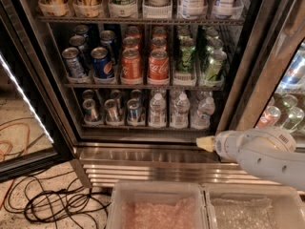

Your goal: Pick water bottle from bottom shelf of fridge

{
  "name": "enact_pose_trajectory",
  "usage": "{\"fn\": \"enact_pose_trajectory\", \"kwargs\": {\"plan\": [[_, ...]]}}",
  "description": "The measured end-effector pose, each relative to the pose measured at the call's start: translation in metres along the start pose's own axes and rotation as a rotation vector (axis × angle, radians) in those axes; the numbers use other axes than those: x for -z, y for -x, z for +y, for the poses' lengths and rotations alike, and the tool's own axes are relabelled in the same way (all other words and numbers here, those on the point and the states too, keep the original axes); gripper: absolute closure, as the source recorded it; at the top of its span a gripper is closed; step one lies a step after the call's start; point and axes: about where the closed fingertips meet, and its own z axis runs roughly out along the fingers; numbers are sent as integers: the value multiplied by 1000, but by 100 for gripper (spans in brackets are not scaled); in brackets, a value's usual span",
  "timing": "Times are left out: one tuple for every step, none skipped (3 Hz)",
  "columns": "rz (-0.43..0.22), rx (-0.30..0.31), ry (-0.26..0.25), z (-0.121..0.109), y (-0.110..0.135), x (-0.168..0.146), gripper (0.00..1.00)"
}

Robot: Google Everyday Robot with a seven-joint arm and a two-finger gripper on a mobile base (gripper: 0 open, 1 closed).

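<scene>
The fridge [143, 149] stands open, with a steel frame and a dark inside. Its bottom shelf [143, 126] holds slim silver cans [113, 111] on the left and three front water bottles on the right: clear, with white caps. They stand at left [157, 109], middle [180, 109] and right [204, 111]. My gripper [206, 144] is at the tip of the white arm [262, 154]. It is just below the shelf's right end, in front of the steel sill, under the right bottle and apart from it.
The shelf above holds Pepsi, orange, Coke [158, 66] and green cans. The open door with a light strip [24, 99] is at the left. Black and orange cables [52, 202] lie on the floor. Two clear bins [157, 209] sit at the bottom. A second cooler [286, 109] is at the right.
</scene>
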Motion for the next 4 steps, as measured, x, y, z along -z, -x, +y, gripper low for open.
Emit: {"fn": "enact_pose_trajectory", "kwargs": {"plan": [[-12, -5, -5, -5, 10, -13, 27], [-21, -2, 0, -3, 17, -26, 25], [-46, -4, 17, 8, 26, -36, 23], [-71, -14, 17, 16, 32, -47, 21]]}}
